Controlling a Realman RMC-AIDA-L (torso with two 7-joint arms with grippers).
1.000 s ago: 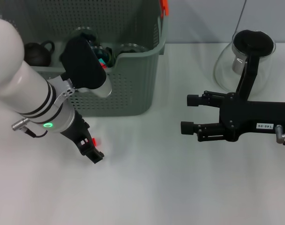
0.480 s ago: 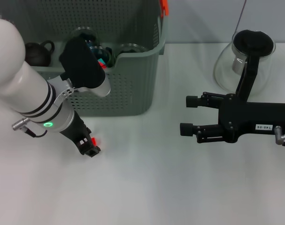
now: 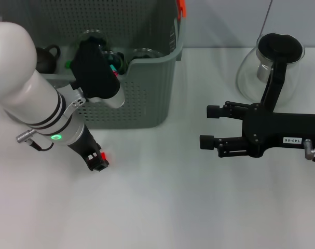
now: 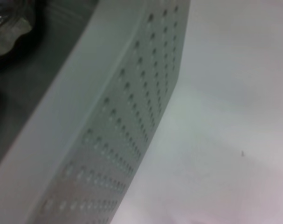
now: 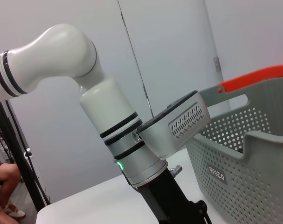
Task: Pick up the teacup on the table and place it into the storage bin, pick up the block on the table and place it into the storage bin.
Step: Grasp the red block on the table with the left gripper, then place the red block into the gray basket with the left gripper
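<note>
The left gripper point(image 3: 97, 163) points down at the white table point(image 3: 162, 207), just in front of the grey storage bin point(image 3: 147, 98), with a small red block point(image 3: 103, 155) right at its tip. I cannot tell whether its fingers are clamped on it. Glass cups point(image 3: 142, 53) and a dark teapot point(image 3: 43, 58) sit inside the bin. The right gripper point(image 3: 210, 126) hovers spread wide, holding nothing, near a glass pitcher point(image 3: 271, 65).
</note>
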